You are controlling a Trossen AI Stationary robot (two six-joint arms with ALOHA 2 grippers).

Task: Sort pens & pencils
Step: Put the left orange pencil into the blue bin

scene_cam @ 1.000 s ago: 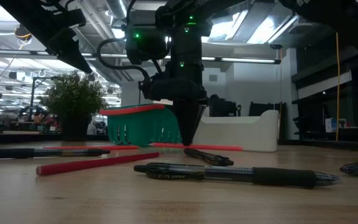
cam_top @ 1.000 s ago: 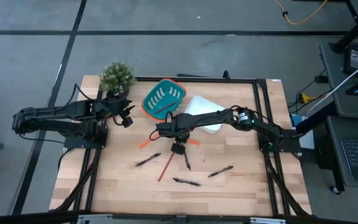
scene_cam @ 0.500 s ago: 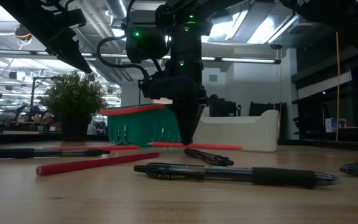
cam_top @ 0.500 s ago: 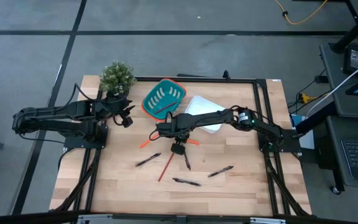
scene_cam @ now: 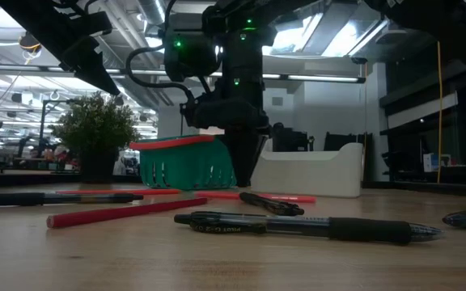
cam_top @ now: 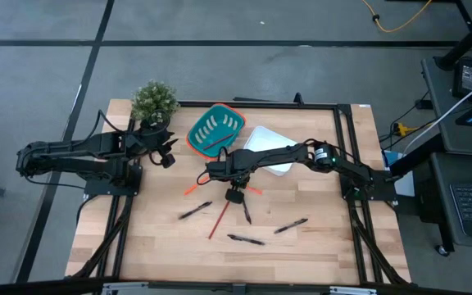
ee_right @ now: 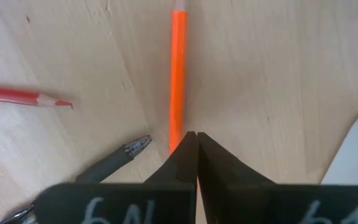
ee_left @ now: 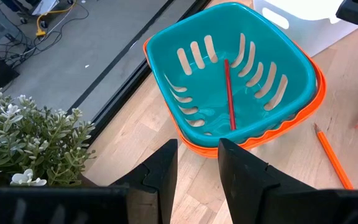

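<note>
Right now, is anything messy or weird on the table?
Yes: pens and pencils lie scattered at all angles on the table. Only one pencil sits in the teal basket. Nothing looks broken.

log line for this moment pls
right gripper: shut, empty, above orange pencil, mid-table | left gripper: open, waiting by teal basket | basket: one red pencil inside

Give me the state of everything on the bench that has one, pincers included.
Left pincer: open, empty, near the teal basket.
Right pincer: shut, tips over the middle of the orange pencil.
Teal basket: upright, one red pencil inside.
White bin: upright, contents unclear.
Pens: four, lying loose on the table.
</note>
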